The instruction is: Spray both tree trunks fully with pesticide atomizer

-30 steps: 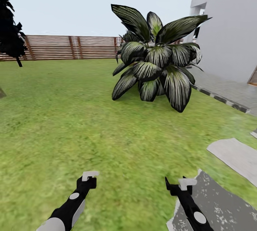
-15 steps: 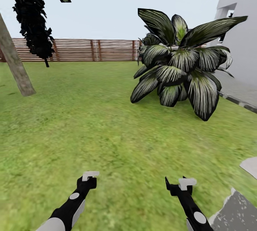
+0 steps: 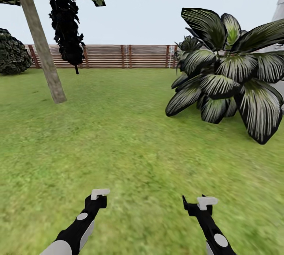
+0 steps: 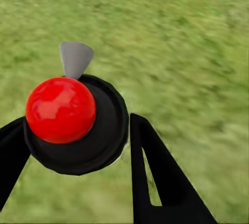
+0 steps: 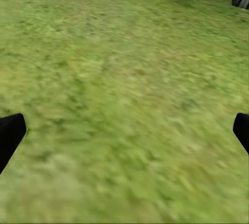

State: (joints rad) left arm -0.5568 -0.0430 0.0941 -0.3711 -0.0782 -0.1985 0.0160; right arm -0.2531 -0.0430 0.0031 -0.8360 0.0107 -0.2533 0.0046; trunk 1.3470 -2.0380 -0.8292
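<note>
The pesticide atomizer [image 4: 61, 109], a black round body with a bright red ball and a grey tip, sits between the fingers of my left gripper [image 4: 78, 149], which is shut on it. In the head view the left gripper [image 3: 98, 199] hovers low over the grass at the near left. My right gripper [image 3: 197, 204] hangs beside it at the near right, open [image 5: 124, 130] with only lawn between its fingers. One tree's grey-brown tree trunk [image 3: 42, 48] leans up from the lawn at the far left, several metres ahead.
A big dark striped-leaf plant [image 3: 228, 77] spreads at the right. A slim dark tree [image 3: 67, 26] and a round bush [image 3: 12, 56] stand by the brown slat fence [image 3: 126, 56] at the back. Open grass lies between me and the trunk.
The whole view has swung left: the leafy plant slid right, the paving slabs and most of the house left the picture, the trunk and bush came in. Both arms hold the same pose.
</note>
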